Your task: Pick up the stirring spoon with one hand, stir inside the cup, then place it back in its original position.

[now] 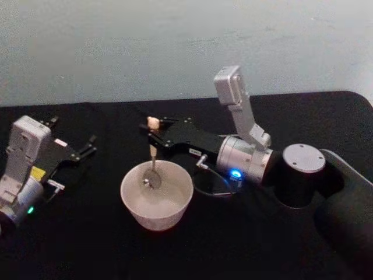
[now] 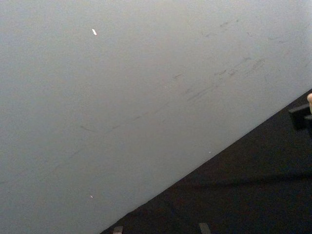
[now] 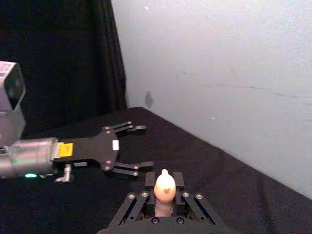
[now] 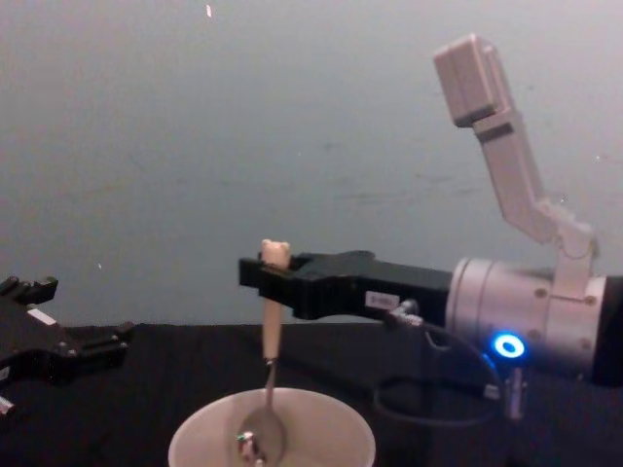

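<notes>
Stirring looks to be the step in hand. Nearest the robot, the cup [image 1: 157, 217] stands on the black tabletop [image 1: 233, 251], roughly central, with bare surface all round it. The spoon [image 1: 152, 168] hangs upright in it. Its metal bowl sits low inside the cup, slightly left of the middle in the head view, and the cream handle rises above the rim. Whether the bowl touches the bottom I cannot tell. The right gripper [image 1: 152, 135] reaches in from the right, level over the cup. It is clamped on the upper handle just under the little bear head, which pokes out above the fingers.

To do this well, I would keep the circles small and slow, well within the rim, and hold the spoon vertical. The grip is high on a slim tapered handle, so a knock against the cup's side could twist the spoon in the fingers or push the cup along the tabletop. Lifting straight up before moving sideways would spare the rim.

Farther left, the left gripper [image 3: 140, 147] lies idle with its fingers apart, well clear of the cup. Beyond both, open tabletop runs to its back edge against the pale wall [image 1: 175, 46], so 1 arm has ample room to work.
</notes>
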